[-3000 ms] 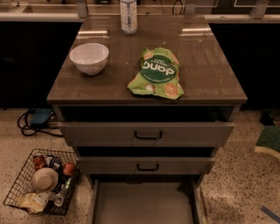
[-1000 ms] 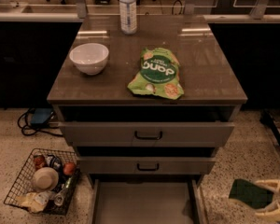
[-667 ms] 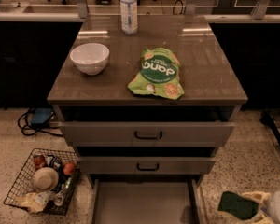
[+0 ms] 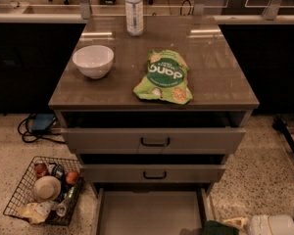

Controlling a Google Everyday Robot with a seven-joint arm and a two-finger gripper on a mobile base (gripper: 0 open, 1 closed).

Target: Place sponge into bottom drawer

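The sponge (image 4: 214,228) shows as a dark green block at the bottom edge of the camera view, over the front right corner of the open bottom drawer (image 4: 147,210). My gripper (image 4: 231,225) comes in from the lower right and is shut on the sponge, with a pale finger along its right side. The pale wrist body (image 4: 272,225) is partly cut off by the frame. The drawer's flat grey floor is bare.
On the cabinet top lie a green snack bag (image 4: 163,77), a white bowl (image 4: 93,60) and a water bottle (image 4: 134,9). The two upper drawers (image 4: 155,141) stand slightly open. A wire basket (image 4: 43,190) of items sits on the floor at left.
My gripper has carried the sponge left and downward, from the floor area right of the cabinet to the drawer's front right corner. Nothing else has moved.
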